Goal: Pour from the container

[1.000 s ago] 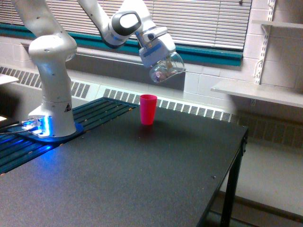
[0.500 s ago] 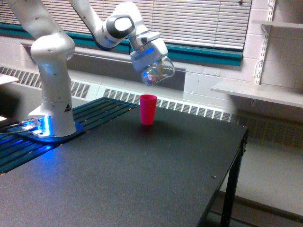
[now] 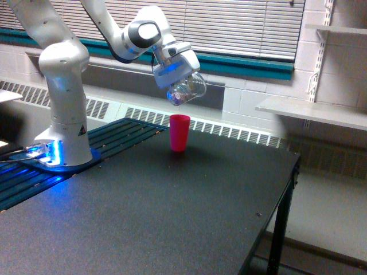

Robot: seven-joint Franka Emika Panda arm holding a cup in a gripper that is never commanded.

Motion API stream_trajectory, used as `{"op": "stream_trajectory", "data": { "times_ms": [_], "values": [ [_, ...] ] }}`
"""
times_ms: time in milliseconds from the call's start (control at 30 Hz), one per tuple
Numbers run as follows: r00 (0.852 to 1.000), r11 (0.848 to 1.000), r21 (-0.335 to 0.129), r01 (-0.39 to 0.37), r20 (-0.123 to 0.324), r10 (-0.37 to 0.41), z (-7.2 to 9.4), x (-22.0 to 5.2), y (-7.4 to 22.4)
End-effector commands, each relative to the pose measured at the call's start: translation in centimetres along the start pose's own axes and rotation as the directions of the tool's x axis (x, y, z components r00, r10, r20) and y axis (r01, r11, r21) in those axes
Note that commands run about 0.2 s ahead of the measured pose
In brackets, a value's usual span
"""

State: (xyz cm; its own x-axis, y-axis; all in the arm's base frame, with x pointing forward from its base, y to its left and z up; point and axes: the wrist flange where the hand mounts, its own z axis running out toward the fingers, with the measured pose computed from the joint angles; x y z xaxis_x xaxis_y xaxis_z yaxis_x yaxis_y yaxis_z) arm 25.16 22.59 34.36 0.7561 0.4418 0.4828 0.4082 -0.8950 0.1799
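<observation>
The container [image 3: 186,89] is a clear plastic cup with small coloured pieces inside, held in the air and tilted over, its mouth turned down toward the exterior view's left. My gripper [image 3: 179,73] is shut on the container from the side; its fingers are hard to make out behind the blue-and-white hand. An opaque pink cup [image 3: 179,132] stands upright on the black table [image 3: 189,212], directly below the container with a gap between them. No pieces show falling.
The arm's white base [image 3: 64,129] stands at the exterior view's left on a slatted platform with blue light. The table's edge [image 3: 275,200] runs down the exterior view's right. A wall shelf [image 3: 309,112] and a window with blinds lie behind.
The gripper and container have moved toward the exterior view's left, and the container has tilted further over.
</observation>
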Motion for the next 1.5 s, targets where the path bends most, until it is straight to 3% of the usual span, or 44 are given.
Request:
{"op": "stream_trajectory", "data": {
  "times_ms": [33, 1167, 1500],
  "values": [
    [0.999, 1.0, -0.004, 0.022, 0.036, -0.022, 0.9, -1.9, -0.8],
    [0.993, 0.993, -0.054, 0.101, 0.068, -0.097, 3.6, -4.7, 0.2],
    [0.991, 0.993, -0.045, 0.113, 0.079, -0.109, 3.9, -5.4, -0.5]
  ]
}}
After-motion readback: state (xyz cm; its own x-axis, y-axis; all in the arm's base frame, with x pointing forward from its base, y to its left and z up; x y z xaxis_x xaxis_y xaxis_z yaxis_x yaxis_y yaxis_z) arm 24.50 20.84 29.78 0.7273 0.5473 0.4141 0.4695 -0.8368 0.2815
